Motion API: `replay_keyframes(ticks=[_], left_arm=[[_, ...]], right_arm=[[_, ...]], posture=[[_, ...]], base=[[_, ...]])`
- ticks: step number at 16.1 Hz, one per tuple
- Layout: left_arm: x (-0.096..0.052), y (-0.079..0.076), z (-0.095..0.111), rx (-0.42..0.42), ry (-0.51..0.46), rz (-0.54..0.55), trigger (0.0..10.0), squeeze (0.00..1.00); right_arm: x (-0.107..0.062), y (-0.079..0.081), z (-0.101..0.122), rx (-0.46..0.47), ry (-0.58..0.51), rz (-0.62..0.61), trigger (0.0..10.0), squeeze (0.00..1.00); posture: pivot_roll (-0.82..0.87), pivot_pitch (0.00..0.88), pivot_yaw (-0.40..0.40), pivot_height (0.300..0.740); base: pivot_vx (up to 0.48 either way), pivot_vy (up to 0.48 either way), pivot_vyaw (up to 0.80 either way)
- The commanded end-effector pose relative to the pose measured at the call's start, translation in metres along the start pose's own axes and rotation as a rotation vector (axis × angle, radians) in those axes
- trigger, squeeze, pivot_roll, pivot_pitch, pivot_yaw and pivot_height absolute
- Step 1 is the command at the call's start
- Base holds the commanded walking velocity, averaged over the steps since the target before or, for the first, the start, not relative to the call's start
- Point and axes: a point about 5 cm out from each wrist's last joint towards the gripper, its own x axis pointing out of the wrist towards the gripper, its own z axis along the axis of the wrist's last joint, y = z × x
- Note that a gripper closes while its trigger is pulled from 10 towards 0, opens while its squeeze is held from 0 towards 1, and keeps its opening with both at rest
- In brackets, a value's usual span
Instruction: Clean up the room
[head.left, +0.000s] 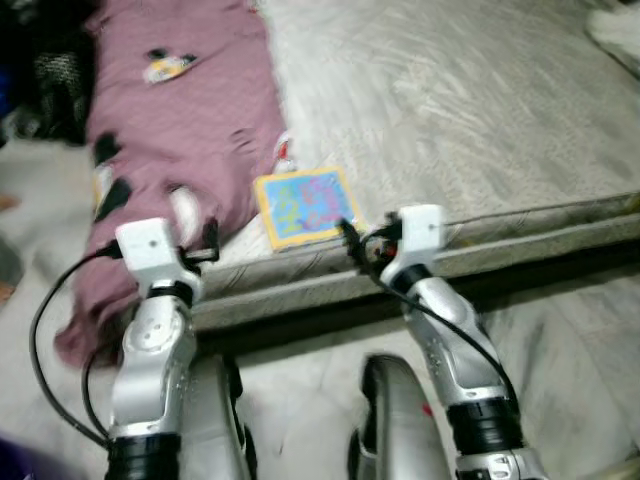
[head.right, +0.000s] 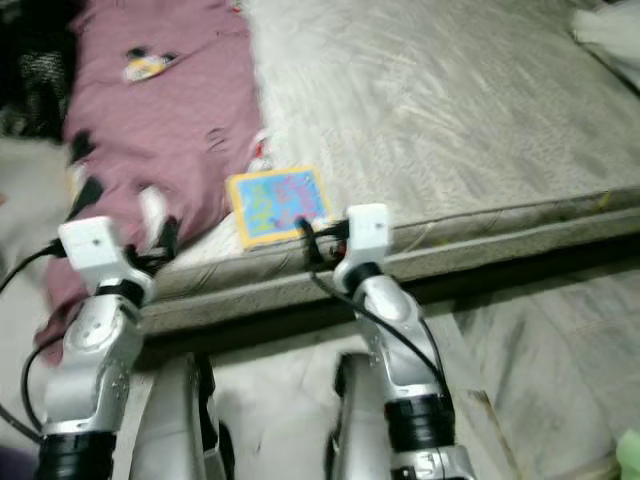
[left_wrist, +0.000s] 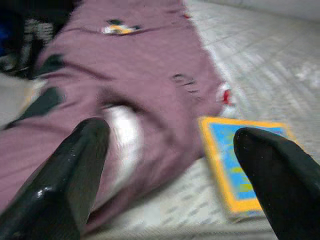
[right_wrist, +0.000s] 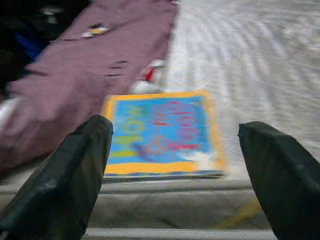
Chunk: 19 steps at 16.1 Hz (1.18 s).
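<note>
A picture book (head.left: 305, 207) with a yellow border and blue cover lies flat on the pale mattress (head.left: 470, 110), close to the bed's front edge. A mauve blanket (head.left: 190, 110) covers the bed's left side and hangs over the edge. My right gripper (right_wrist: 177, 127) is open just short of the book (right_wrist: 162, 132), at the bed's edge. My left gripper (left_wrist: 170, 135) is open too, facing the blanket (left_wrist: 145, 65) with the book (left_wrist: 240, 165) off to its right. Both arms are raised in front of the bed.
A small yellow, white and black item (head.left: 165, 67) lies on the blanket farther back. A white-and-red scrap (head.left: 285, 150) sits at the blanket's edge behind the book. Dark clutter (head.left: 40, 60) stands at the far left, and a white cloth (head.left: 615, 30) lies at the far right. Pale floor (head.left: 580, 340) lies below the bed.
</note>
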Motion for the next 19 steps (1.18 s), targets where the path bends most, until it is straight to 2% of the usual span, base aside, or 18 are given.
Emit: replay_keyframes(ticks=[1,3,6,11,14,15,17,19], left_arm=[[-0.001,-0.01,-0.004,-0.014,0.018,-0.033,10.0,0.0],[-0.002,-0.009,-0.005,-0.015,0.022,-0.031,10.0,0.0],[-0.001,-0.01,-0.005,-0.018,0.028,-0.023,10.0,0.0],[0.002,-0.003,-0.016,-0.034,0.104,0.047,10.0,0.0],[0.011,-0.002,-0.02,-0.047,0.114,0.068,10.0,0.0],[0.012,-0.003,-0.02,-0.049,0.115,0.066,10.0,0.0],[0.021,-0.007,-0.028,-0.108,0.148,0.095,10.0,0.0],[0.025,-0.006,-0.037,-0.131,0.182,0.101,10.0,0.0]], right_arm=[[-0.005,-0.012,-0.004,0.001,0.016,-0.044,10.0,0.0],[-0.005,-0.013,-0.004,0.002,0.016,-0.046,10.0,0.0],[-0.004,-0.014,-0.003,0.0,0.016,-0.048,10.0,0.0],[-0.007,-0.017,-0.002,-0.017,0.013,-0.057,10.0,0.0],[-0.016,-0.026,0.001,-0.028,0.016,-0.082,10.0,0.0],[-0.017,-0.027,0.001,-0.032,0.017,-0.089,10.0,0.0],[-0.033,-0.04,0.0,-0.065,0.037,-0.126,10.0,0.0],[-0.041,-0.047,0.0,-0.081,0.053,-0.145,10.0,0.0]], posture=[[-0.1,0.142,-0.029,0.552],[-0.1,0.142,-0.029,0.552],[-0.1,0.149,-0.033,0.552],[-0.12,0.147,-0.044,0.552],[-0.17,0.147,-0.038,0.512],[-0.17,0.147,-0.038,0.507],[-0.22,0.148,-0.037,0.502],[-0.24,0.151,-0.04,0.502]], base=[[0.371,0.0,0.0],[0.368,0.0,0.0],[0.0,0.0,0.0],[0.0,0.0,0.0],[0.0,0.0,0.0],[0.0,0.0,0.0],[0.0,0.0,0.0],[0.0,0.0,0.0]])
